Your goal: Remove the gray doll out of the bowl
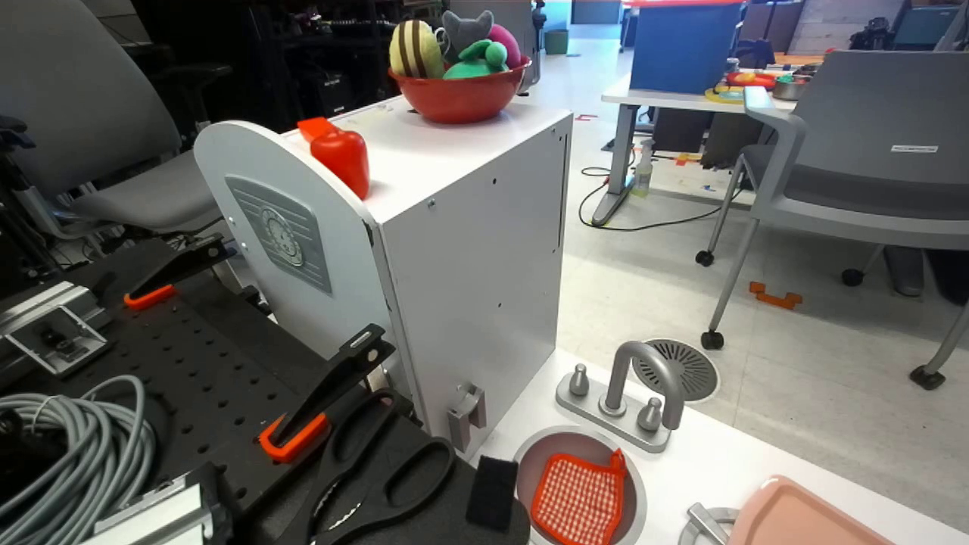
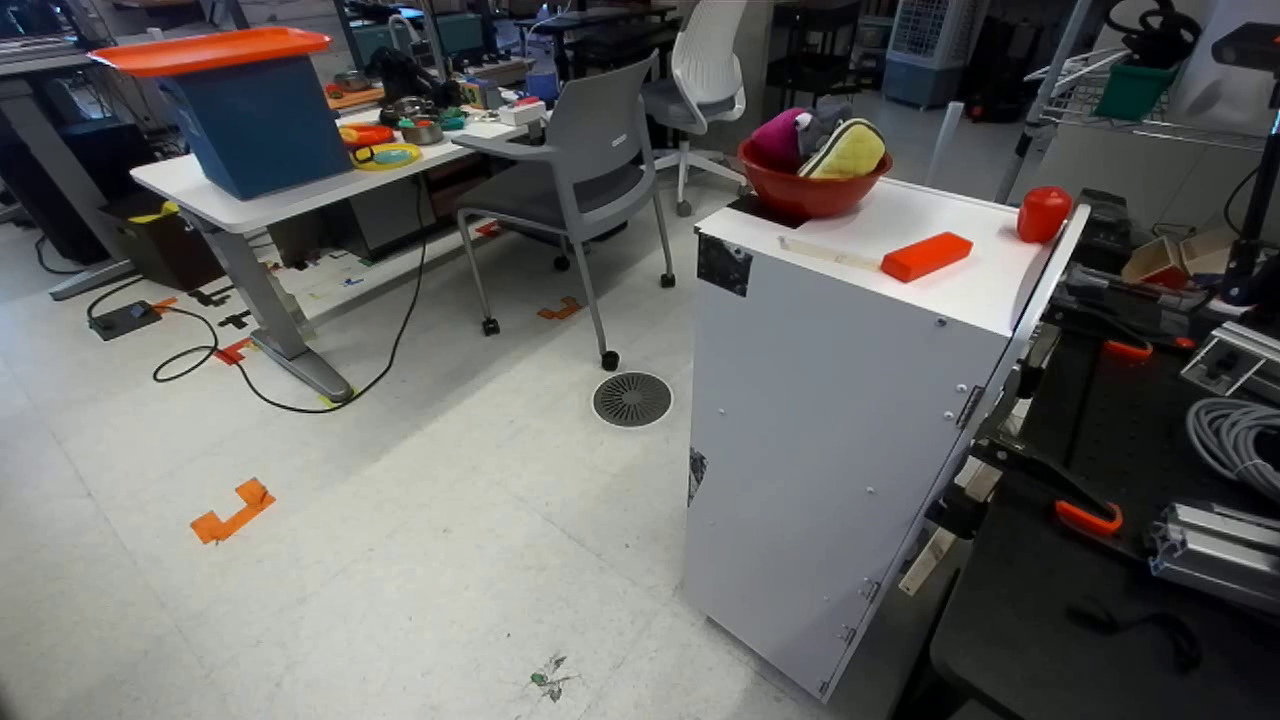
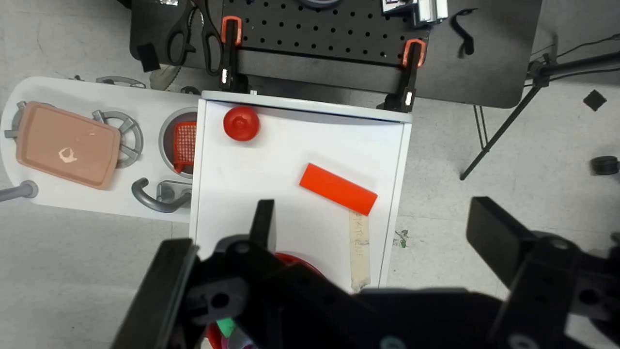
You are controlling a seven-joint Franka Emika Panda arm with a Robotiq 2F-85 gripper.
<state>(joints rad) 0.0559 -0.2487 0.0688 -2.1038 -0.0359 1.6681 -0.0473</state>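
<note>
Gray cat doll [image 1: 467, 30] high in red bowl [image 1: 458, 100], likely propped by striped toy [image 1: 416, 50] left. Gripper [image 3: 334, 252]: jaws apart, empty.

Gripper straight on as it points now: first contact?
Probably the block on the cabinet: it lies nearly ahead of the open gripper in the wrist view. Depth's unclear; could be the cabinet itself.

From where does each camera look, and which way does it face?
Exterior view: near the black table and toy sink, facing over the white cabinet; no robot part.
Exterior view: on the side away from the toy sink, facing floor and orange block; no robot part.
Wrist view: above the white cabinet, facing almost straight down; the open gripper shows.
Both exterior views share the red bowl holding the gray doll.
</note>
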